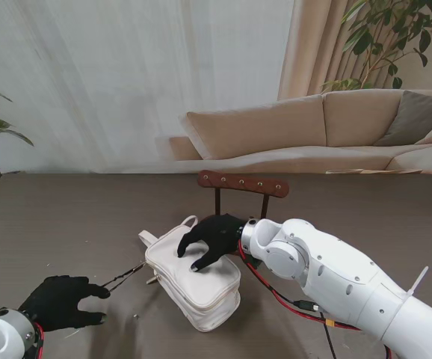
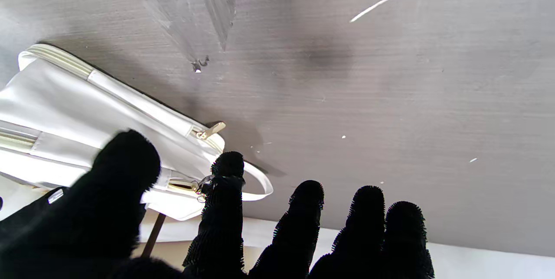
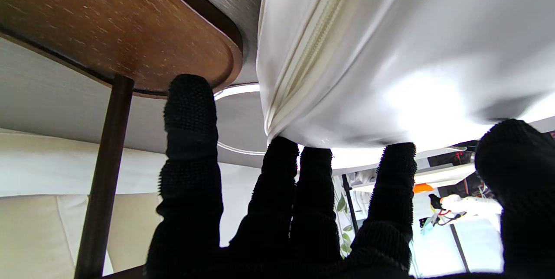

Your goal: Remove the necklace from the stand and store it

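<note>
right robot hand [image 1: 210, 241] splayed on bag [image 1: 193, 288] | stand [image 1: 243, 184] behind | left robot hand [image 1: 60, 301] hooked in zipper cord

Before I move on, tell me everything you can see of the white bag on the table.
The white bag is a small pouch, leather-like and smooth, with layered compartments, cream zipper lines and a gold-toned zipper pull. It lies flat on the dark table, set diagonally, just nearer to me than the wooden stand. A thin white loop strap sticks out at one end. The right hand rests on top, fingertips pressing its surface. The left hand is beside it, to the left, a finger hooked in the cord on the bag's zipper.
</note>
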